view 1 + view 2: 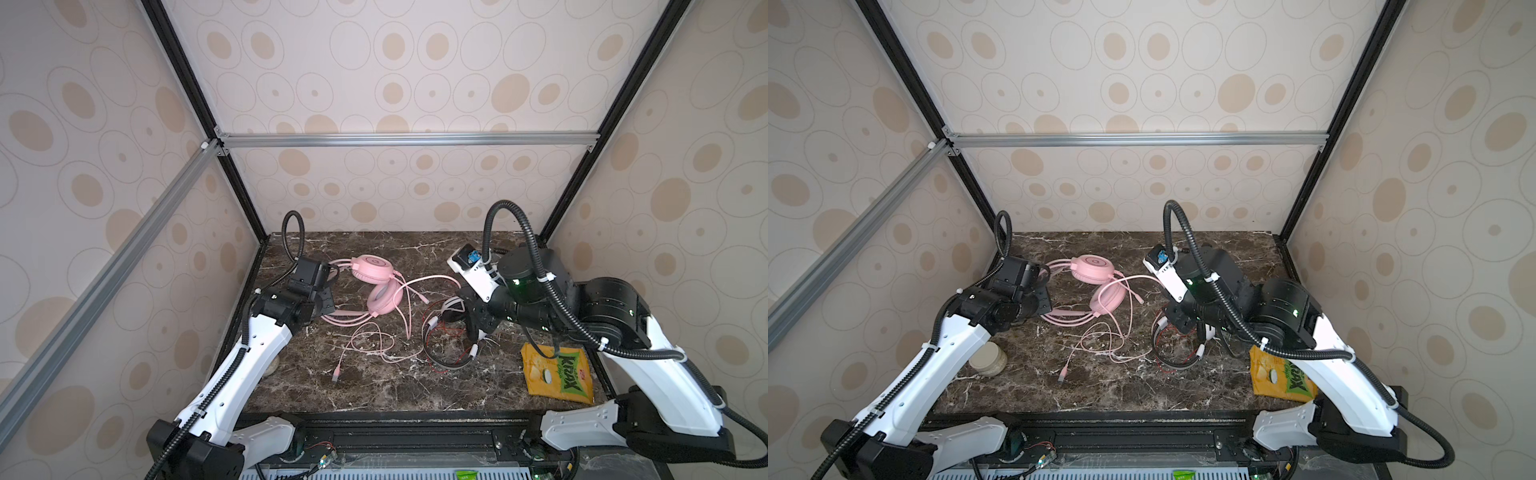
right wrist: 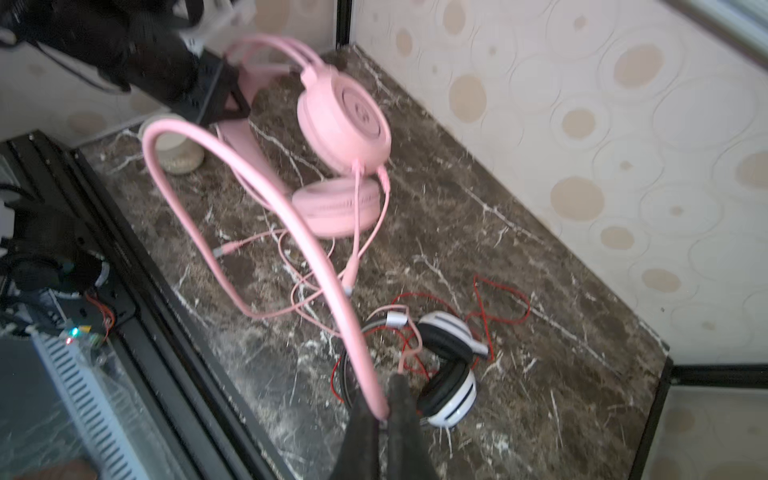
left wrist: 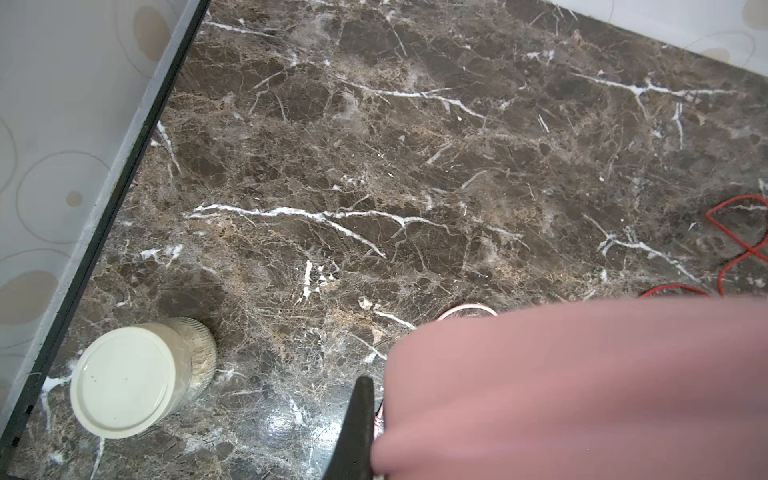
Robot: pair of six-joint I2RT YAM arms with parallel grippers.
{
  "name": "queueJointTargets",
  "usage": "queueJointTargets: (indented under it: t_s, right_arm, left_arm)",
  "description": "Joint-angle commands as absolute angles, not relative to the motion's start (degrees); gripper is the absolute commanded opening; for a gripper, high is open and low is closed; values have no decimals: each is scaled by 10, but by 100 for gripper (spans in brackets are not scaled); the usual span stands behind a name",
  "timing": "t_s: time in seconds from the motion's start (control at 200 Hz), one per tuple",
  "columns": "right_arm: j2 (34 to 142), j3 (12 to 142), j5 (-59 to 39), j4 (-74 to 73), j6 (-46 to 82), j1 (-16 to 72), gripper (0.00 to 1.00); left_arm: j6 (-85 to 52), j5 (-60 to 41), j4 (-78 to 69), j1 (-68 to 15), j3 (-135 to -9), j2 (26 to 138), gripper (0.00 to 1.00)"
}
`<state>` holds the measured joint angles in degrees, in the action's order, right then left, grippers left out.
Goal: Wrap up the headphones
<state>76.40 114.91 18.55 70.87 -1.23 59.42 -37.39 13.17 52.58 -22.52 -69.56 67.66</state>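
Note:
The pink headphones (image 1: 372, 269) hang over the back middle of the marble table (image 1: 374, 390), and their pink cable (image 1: 365, 340) loops loosely toward the front. My left gripper (image 1: 327, 300) is shut on their pink headband, which fills the left wrist view as a blur (image 3: 582, 386) beside one black finger (image 3: 360, 424). My right gripper (image 2: 384, 410) is shut on the pink cable (image 2: 266, 199), held raised in an arc. Just under it lie the white-and-black headphones (image 2: 451, 374) with a thin red cable (image 2: 498, 299). Both top views show this headset (image 1: 1177, 361).
A jar with a white lid (image 3: 124, 380) stands by the left wall, under my left arm (image 1: 988, 359). A yellow snack bag (image 1: 557, 374) lies at the front right beneath my right arm. Papered walls close in the table on three sides.

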Motion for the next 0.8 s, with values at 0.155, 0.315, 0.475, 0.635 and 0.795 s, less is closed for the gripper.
queueJointTargets:
  t_s: [0.155,0.315,0.475,0.635,0.795]
  right_arm:
    - [917,1377,233,826,-66,555,0]
    - [992,1466,144,825,-84,472,0]
    - [1028,1473,44,786,-63,412,0]
    - [1071,1510,-15,766,-44,383,0]
    - [1101,1521,-74,737,-7,352,0]
  left_arm:
    - [-368,183,515,-326,-725,682,0]
    - [-367,156,512,-358,-708,658,0]
    - [-373,105,504,-365,-679,631,0]
    - [-374,55,485,-368,-653,614,0]
    - [-378,25,480,-372,-649,613,0]
